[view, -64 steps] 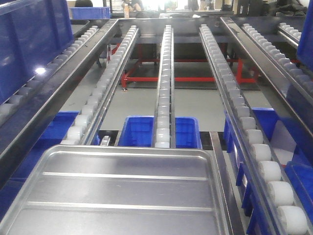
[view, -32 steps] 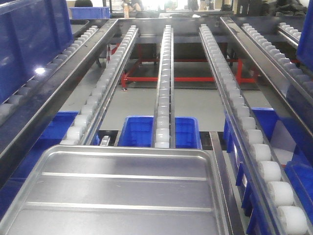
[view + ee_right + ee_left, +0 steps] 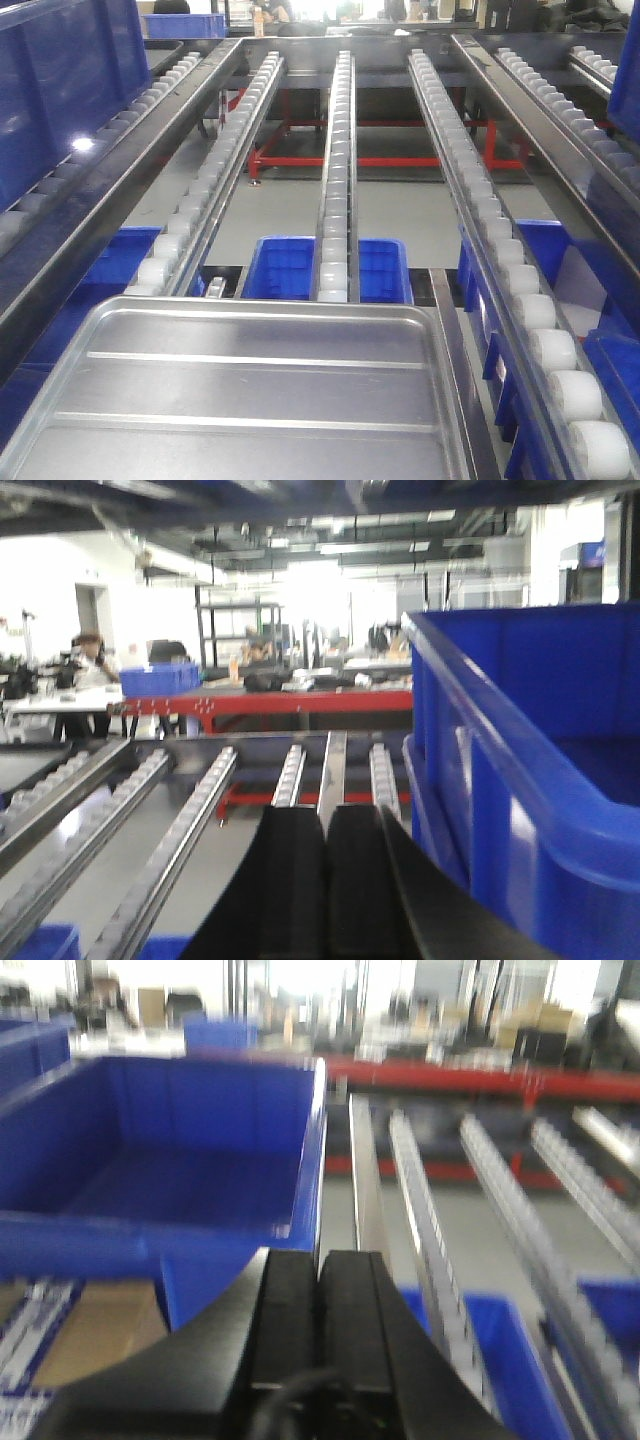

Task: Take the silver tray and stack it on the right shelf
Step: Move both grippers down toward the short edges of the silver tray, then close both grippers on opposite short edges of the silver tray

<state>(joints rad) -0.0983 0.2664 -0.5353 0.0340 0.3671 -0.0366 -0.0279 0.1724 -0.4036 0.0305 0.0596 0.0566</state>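
1. Silver tray (image 3: 250,390) lies flat, ridged floor up, its far rim at the near end of the centre roller rail (image 3: 337,170).
2. Left pincer (image 3: 320,1290): fingers pressed together, holding nothing; a blue bin (image 3: 170,1160) stands ahead, left of that rail.
3. Right pincer (image 3: 323,850): fingers together, holding nothing, facing the rails right of that rail.

The silver tray (image 3: 250,395) fills the lower left of the front view, before the roller rails (image 3: 335,180) running to the top edge. Bins (image 3: 285,268) sit beneath the rails at centre. A larger bin (image 3: 60,90) stands upper left, apparently on neighbouring rails.
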